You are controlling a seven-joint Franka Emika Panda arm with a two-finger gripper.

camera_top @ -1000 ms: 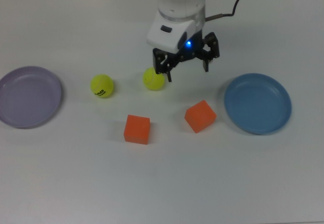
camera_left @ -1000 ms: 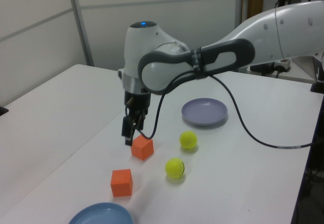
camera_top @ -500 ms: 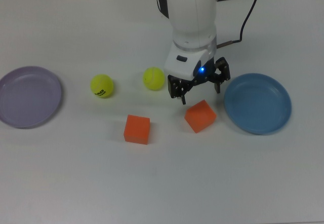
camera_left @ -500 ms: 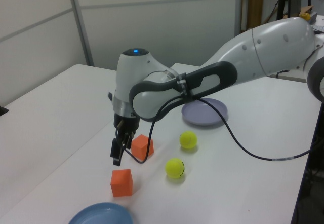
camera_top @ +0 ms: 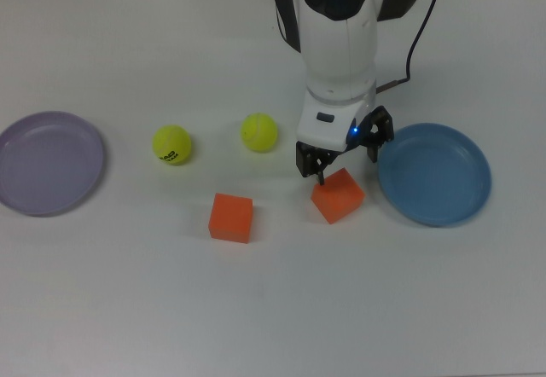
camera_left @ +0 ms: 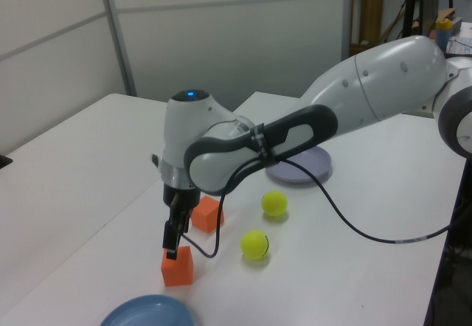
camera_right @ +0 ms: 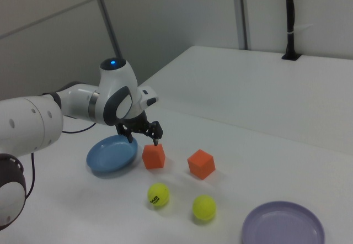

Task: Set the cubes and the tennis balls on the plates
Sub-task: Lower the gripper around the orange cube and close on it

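In the top view the black two-finger gripper [camera_top: 342, 159], away from the fuzzy yellow-green tennis ball [camera_top: 259, 132] it hung by a second ago, now spreads its jaws over the matte orange cube [camera_top: 338, 195] beside the blue plastic plate [camera_top: 435, 174], likely the first pick, while the left and right views both show a fingertip [camera_left: 171, 252] just above that cube's top, and the right view shows the lavender plate [camera_right: 283, 231] well apart, empty.

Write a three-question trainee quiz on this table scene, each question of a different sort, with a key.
1. True or false: the round blue plastic plate already holds an orange block.
2. How many fuzzy yellow-green tennis balls lie on the white table?
3. The pincer hovers over which thing? A) pale purple plate B) orange block nearest the blue plate C) a ball

Key: 1 false, both plates are empty; 2 two; 3 B.
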